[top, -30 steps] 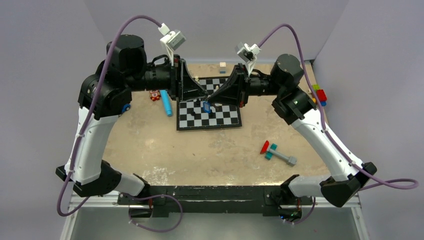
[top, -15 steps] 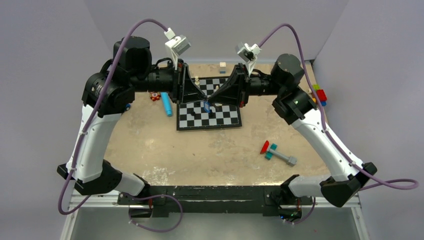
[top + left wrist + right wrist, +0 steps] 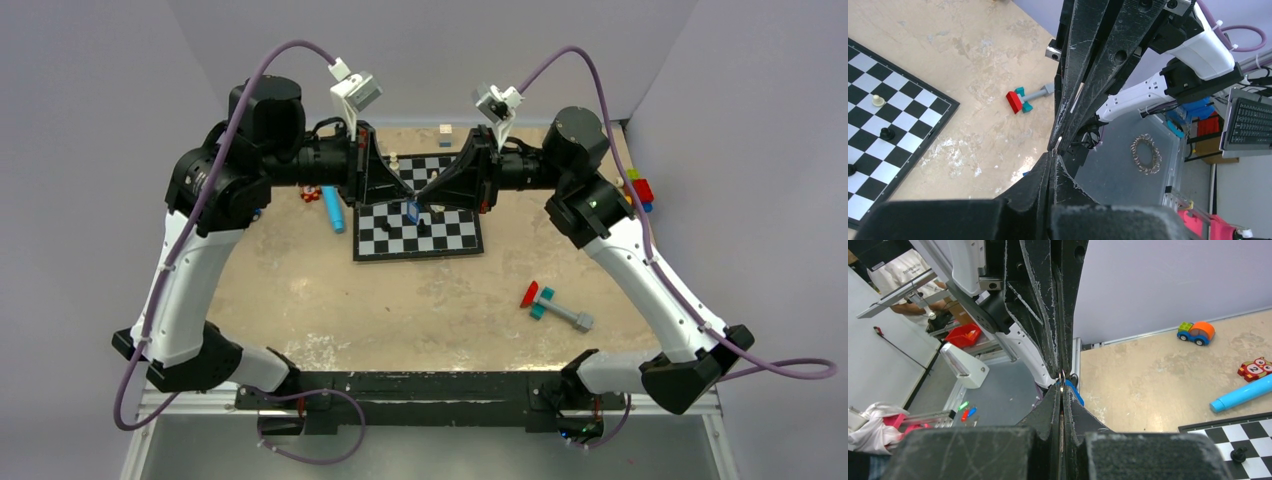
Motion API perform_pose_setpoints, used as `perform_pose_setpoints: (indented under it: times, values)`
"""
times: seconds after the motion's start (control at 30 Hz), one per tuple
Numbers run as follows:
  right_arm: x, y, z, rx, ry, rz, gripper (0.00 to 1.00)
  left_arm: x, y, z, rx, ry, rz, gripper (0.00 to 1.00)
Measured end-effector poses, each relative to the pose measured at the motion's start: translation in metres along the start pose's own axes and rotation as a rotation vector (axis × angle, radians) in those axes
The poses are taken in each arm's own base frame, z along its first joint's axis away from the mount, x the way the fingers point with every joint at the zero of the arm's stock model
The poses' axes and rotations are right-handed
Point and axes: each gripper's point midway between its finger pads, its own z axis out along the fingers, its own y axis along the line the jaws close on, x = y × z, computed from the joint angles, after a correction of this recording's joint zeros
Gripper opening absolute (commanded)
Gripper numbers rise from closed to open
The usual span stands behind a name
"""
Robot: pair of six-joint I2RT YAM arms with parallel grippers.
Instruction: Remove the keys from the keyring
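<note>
My left gripper (image 3: 408, 196) and right gripper (image 3: 424, 194) meet tip to tip above the chessboard (image 3: 460, 236), both shut. The thin silvery keyring (image 3: 1061, 375) is pinched between the two pairs of tips. The key with the blue head (image 3: 412, 210) hangs just below them and also shows in the right wrist view (image 3: 1074, 391). In the left wrist view my left gripper (image 3: 1053, 152) is closed, with a silvery glint at its tip and a sliver of the blue key (image 3: 1025, 174) beside it. In the right wrist view my right gripper (image 3: 1061, 385) is closed on the ring.
Chess pieces stand on the board under the grippers. A light-blue cylinder (image 3: 332, 207) and a red owl toy (image 3: 310, 190) lie left of the board. A red-teal-grey toy bolt (image 3: 555, 305) lies front right. Coloured bricks (image 3: 640, 188) sit at the right edge.
The left arm has come down slightly and its gripper has closed. The blue key still hangs under the joined tips. The right arm has hardly moved.
</note>
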Motion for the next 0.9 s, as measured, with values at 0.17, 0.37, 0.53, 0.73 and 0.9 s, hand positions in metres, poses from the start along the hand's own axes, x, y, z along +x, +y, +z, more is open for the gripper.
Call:
perform_pose_setpoints:
  times: [0.17,0.37,0.53,0.73,0.9]
  values:
    - [0.000,-0.001,0.000,0.002,-0.004,0.005,0.00,0.000,0.003,-0.001,-0.026,-0.044,-0.055,0.00]
    - [-0.006,-0.003,0.001,0.010,-0.031,0.000,0.00,-0.005,0.005,-0.002,-0.064,-0.165,-0.156,0.00]
    - [-0.018,-0.001,0.002,0.006,-0.073,-0.017,0.00,-0.015,0.002,-0.007,-0.087,-0.265,-0.195,0.00]
    - [-0.027,0.003,0.003,-0.005,-0.106,-0.023,0.00,-0.022,0.005,-0.012,-0.112,-0.342,-0.227,0.00]
    - [-0.032,0.003,0.004,-0.013,-0.124,-0.023,0.00,-0.029,0.006,-0.013,-0.119,-0.378,-0.244,0.00]
